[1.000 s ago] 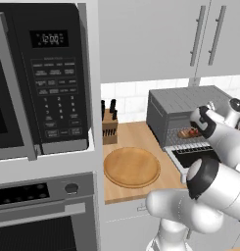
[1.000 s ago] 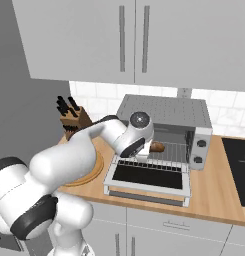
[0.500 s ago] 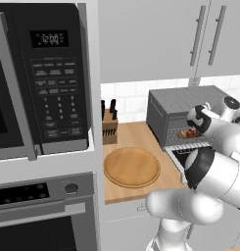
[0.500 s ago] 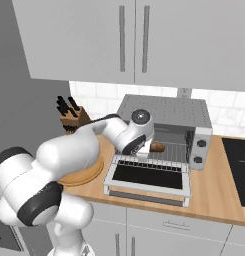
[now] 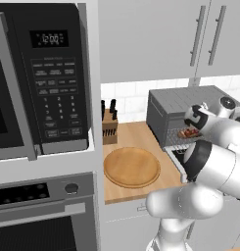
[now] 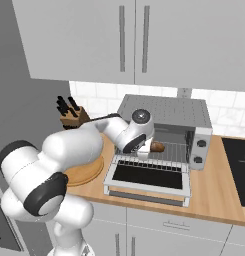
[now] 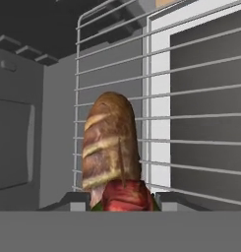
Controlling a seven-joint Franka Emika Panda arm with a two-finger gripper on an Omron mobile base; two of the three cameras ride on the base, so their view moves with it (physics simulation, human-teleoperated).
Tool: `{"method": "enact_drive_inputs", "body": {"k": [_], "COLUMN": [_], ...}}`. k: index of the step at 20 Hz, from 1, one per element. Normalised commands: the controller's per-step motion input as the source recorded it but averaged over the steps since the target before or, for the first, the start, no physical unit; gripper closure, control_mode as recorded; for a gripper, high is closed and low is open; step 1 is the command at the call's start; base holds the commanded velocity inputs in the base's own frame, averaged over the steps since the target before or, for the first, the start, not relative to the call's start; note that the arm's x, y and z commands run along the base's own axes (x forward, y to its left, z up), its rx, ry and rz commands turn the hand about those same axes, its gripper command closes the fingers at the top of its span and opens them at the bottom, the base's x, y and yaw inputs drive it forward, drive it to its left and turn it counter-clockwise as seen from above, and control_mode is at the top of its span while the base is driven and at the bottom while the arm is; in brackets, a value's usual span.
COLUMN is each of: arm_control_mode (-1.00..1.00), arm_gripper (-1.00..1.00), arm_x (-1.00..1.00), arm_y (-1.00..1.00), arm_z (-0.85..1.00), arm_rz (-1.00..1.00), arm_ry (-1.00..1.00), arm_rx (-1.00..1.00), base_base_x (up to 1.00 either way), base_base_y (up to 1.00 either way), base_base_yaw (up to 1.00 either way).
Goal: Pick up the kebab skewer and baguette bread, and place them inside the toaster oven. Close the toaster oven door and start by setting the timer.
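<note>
Toaster oven point(image 6: 166, 112) on the wooden counter, toaster oven door point(image 6: 149, 177) dropped flat open toward the base. Arm bent at the elbow, forearm reaching sideways into the oven mouth, wrist level above the wire rack point(image 7: 191, 123). Baguette bread point(image 7: 110, 142) lying on the rack inside. Gripper point(image 7: 123, 199) clamped on the kebab skewer point(image 7: 124, 194), held just before the loaf's near end.

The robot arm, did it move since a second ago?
Yes, the elbow and forearm rose. The claw stays shut on the kebab skewer at the toaster oven rack, easing slightly inward. The baguette bread stays on the rack, the toaster oven door down, the wooden board unmoved.
</note>
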Motion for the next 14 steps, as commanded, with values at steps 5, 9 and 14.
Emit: {"method": "enact_drive_inputs", "body": {"k": [5,9,14], "arm_control_mode": [-1.00,-1.00,-1.00], "arm_gripper": [1.00,-1.00,-1.00], "arm_x": [0.23,0.25,0.06], "arm_y": [0.00,0.00,0.00], "arm_z": [-0.02,0.00,0.00], "arm_rz": [0.00,0.00,0.00], "arm_ry": [0.03,0.05,0.04], "arm_rx": [0.00,0.00,0.00], "base_base_x": [0.00,0.00,0.00], "base_base_y": [0.00,0.00,0.00], "base_base_yaw": [0.00,0.00,0.00]}}
